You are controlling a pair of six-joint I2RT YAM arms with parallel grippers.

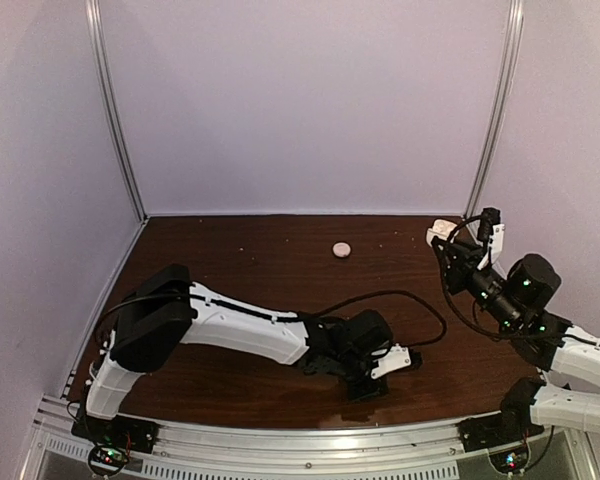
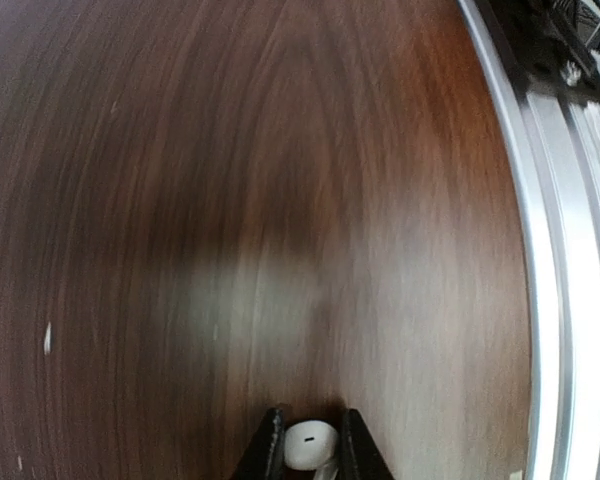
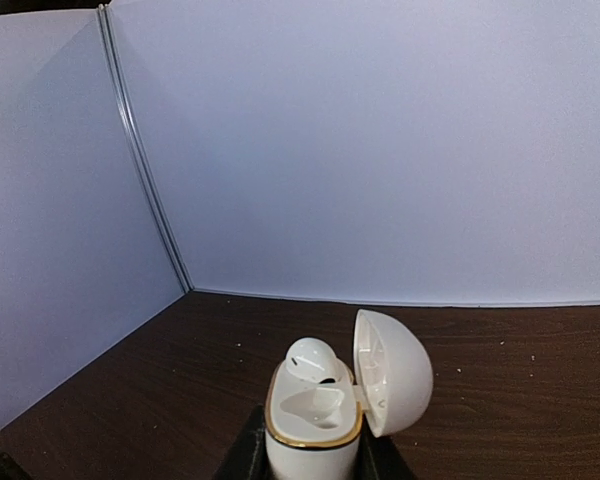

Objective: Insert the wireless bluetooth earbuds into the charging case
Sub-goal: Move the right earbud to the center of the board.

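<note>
My left gripper (image 1: 368, 384) is low over the table near the front edge. In the left wrist view its black fingers (image 2: 268, 448) press on both sides of a white earbud (image 2: 310, 442), whose stem points back toward the camera. At the far right, my right gripper (image 1: 452, 246) holds the white charging case (image 1: 441, 231) up off the table. In the right wrist view the case (image 3: 313, 445) stands upright with its gold rim up and its lid (image 3: 392, 372) swung open to the right. A second earbud (image 3: 315, 358) sits in the far slot, and the near slot (image 3: 315, 405) is empty.
A flat pale pink disc (image 1: 341, 248) lies at the back middle of the brown table (image 1: 260, 270). The metal rail (image 2: 560, 260) of the front edge runs close to the left gripper. White walls enclose the back and both sides. A black cable (image 1: 420, 310) loops over the table.
</note>
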